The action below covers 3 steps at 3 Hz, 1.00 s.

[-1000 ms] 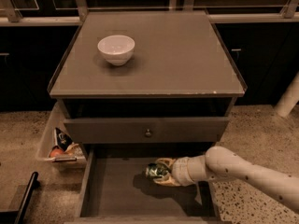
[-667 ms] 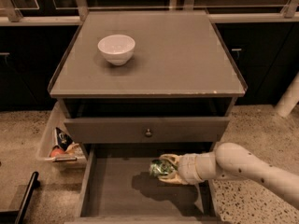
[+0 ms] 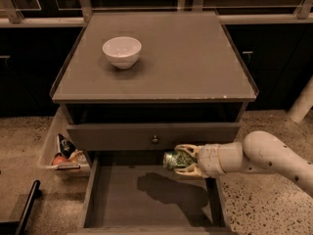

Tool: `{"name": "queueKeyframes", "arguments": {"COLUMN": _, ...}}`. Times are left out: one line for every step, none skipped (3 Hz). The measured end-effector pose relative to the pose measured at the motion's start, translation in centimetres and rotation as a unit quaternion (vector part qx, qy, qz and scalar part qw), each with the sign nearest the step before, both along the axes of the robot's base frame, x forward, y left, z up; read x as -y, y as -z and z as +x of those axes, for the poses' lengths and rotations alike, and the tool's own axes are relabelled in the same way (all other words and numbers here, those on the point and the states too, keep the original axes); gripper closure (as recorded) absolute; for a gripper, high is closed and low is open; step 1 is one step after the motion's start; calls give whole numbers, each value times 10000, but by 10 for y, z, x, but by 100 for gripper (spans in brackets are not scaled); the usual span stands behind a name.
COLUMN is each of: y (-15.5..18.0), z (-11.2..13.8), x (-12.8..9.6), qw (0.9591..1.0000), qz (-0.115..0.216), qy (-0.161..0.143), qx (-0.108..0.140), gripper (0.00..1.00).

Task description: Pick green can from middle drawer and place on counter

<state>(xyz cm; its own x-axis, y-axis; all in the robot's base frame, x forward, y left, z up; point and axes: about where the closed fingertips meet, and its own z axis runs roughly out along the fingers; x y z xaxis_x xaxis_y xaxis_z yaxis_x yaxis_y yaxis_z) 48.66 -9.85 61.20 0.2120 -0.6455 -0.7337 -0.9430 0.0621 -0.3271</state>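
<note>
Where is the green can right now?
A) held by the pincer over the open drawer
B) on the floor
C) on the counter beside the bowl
A: the pincer grips the green can above the middle drawer, its shadow falling on the drawer floor.

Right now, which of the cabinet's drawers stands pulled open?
The middle drawer, its floor in view; the knobbed drawer front above it shows no floor. The gripper holds the green can over that floor.
</note>
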Motion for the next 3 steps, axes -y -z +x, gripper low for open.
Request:
{"name": "queueKeyframes", "arguments": {"y": 0, "z": 0, "x": 0, "qw": 10000, "qz": 0, "qy": 0, "qx": 0, "gripper": 100}}
{"name": "queueKeyframes", "arguments": {"y": -7, "z": -4, "x": -3, "qw": 10000, "qz": -32, "qy": -20, "qx": 69, "gripper": 100}}
{"name": "queueKeyframes", "arguments": {"y": -42, "z": -11, "x": -1, "qw": 9993, "qz": -107, "qy": -76, "qx": 337, "gripper": 100}}
